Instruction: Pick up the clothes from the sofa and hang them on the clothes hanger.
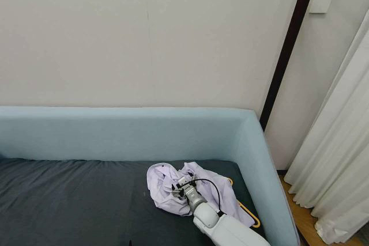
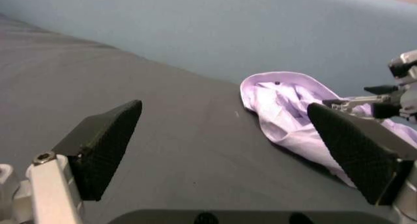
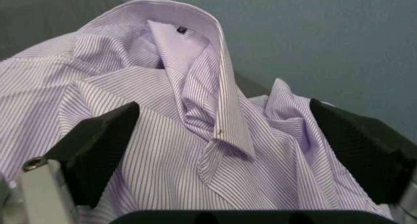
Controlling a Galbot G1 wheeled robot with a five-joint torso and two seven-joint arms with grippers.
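The crumpled lilac striped cotton shirt (image 1: 161, 185) lies on the dark grey fabric seat (image 1: 69, 200) of the pale blue upholstered sofa (image 1: 115, 133), toward its right end, before the backrest. A yellow hanger (image 1: 254, 221) shows at the shirt's right edge. The right gripper (image 1: 177, 190) sits over the shirt, fingers spread; the left gripper (image 2: 225, 109), likewise spread, hangs over the seat beside it. White fabric curtains (image 1: 340, 159) hang right of the sofa.

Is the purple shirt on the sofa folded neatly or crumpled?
Crumpled: the shirt lies bunched and creased on the sofa, at the open right gripper.

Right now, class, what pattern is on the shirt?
The shirt has fine purple stripes; right wrist view.
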